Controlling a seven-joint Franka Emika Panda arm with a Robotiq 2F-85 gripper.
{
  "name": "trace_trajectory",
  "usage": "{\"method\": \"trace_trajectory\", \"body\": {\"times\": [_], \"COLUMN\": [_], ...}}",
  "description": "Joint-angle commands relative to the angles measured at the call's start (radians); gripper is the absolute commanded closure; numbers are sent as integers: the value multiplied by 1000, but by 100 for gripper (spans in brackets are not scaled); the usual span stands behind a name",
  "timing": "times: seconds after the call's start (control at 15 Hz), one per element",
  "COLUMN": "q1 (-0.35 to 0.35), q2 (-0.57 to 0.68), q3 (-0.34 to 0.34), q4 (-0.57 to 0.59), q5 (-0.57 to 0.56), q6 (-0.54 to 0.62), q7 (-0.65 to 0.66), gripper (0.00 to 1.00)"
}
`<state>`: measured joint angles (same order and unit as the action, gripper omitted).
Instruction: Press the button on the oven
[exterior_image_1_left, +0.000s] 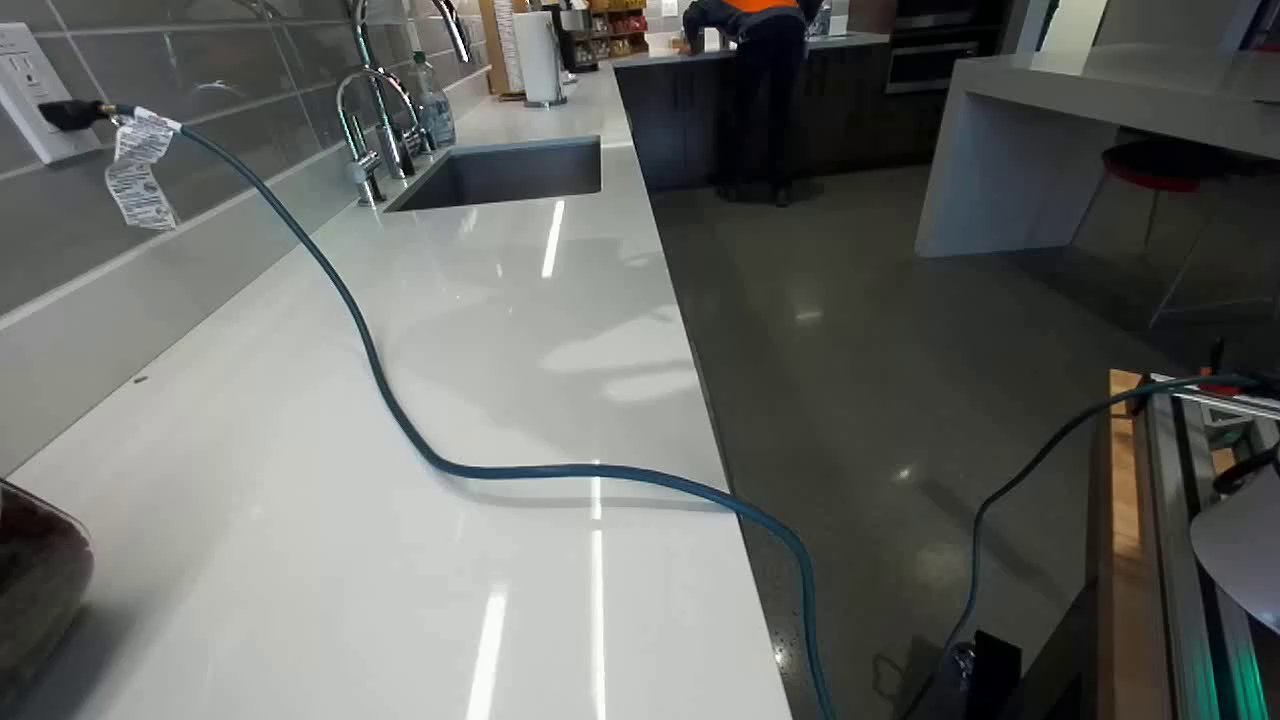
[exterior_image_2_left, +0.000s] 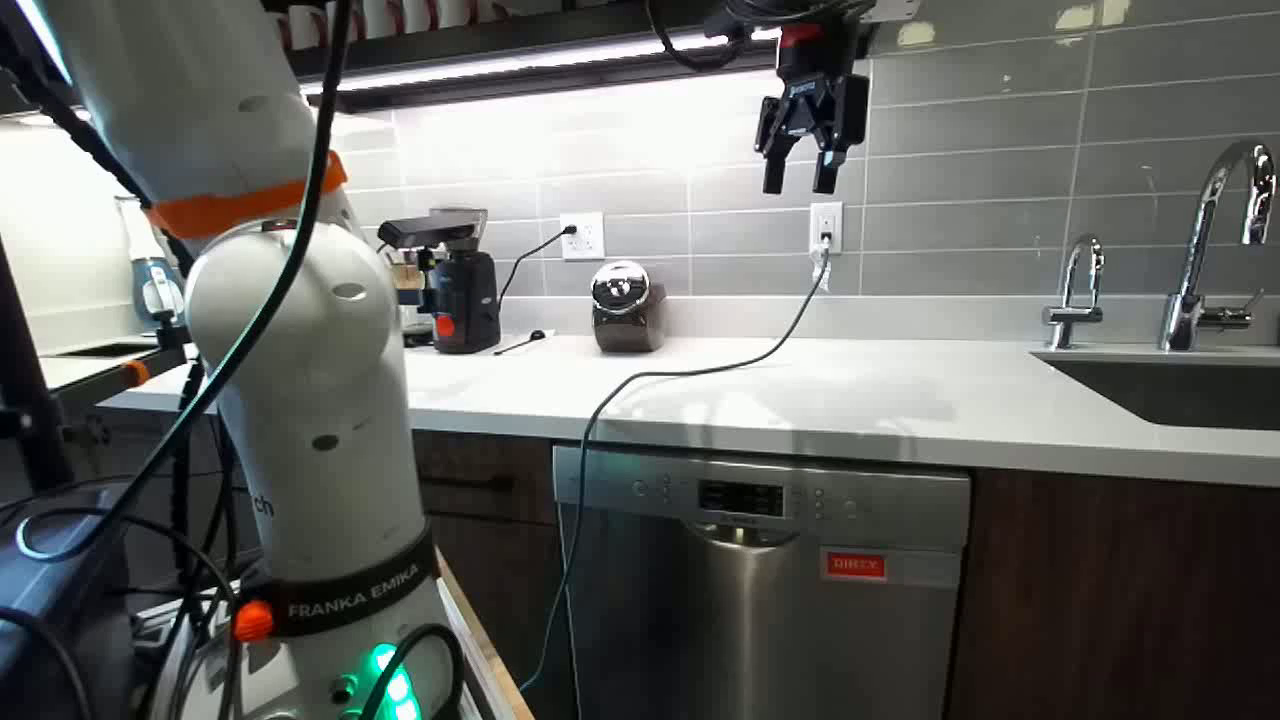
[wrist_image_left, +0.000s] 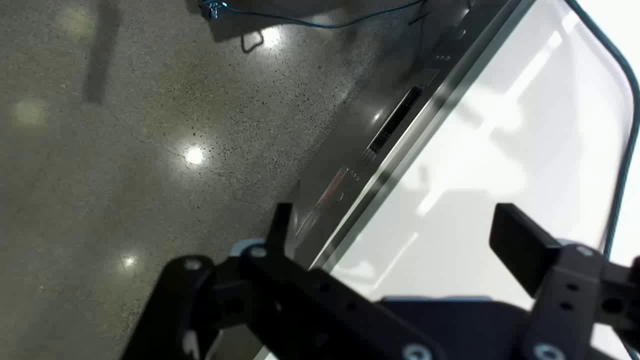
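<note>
A stainless steel dishwasher (exterior_image_2_left: 640, 610) stands under the counter, with a red "DIRTY" label. Its control strip (exterior_image_2_left: 610, 480) has a dark display (exterior_image_2_left: 742, 498) and small button marks on both sides. The wrist view shows the strip's dark display (wrist_image_left: 396, 120) obliquely beside the counter edge. A built-in oven-like appliance (exterior_image_1_left: 932, 68) stands far back in an exterior view; its buttons are too small to make out. My gripper (exterior_image_2_left: 799, 188) hangs fingers down, high above the counter, open and empty. Its spread fingers also show in the wrist view (wrist_image_left: 395, 206), apart from everything.
A teal cable (exterior_image_2_left: 690, 373) runs from the wall outlet (exterior_image_2_left: 826, 228) across the white counter (exterior_image_2_left: 860, 390) and over its edge. A toaster-like chrome appliance (exterior_image_2_left: 627, 305), a black grinder (exterior_image_2_left: 465, 290) and a sink (exterior_image_2_left: 1200, 395) line the counter. A person (exterior_image_1_left: 770, 90) stands far back.
</note>
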<state>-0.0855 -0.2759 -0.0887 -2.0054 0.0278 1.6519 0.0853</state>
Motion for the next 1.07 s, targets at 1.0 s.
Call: {"method": "trace_trajectory", "body": {"times": [1.0], "q1": [-5], "q2": [11], "q3": [1], "q4": [-6], "q5": [3], "q6": [23], "q7": [7], "gripper": [0]}}
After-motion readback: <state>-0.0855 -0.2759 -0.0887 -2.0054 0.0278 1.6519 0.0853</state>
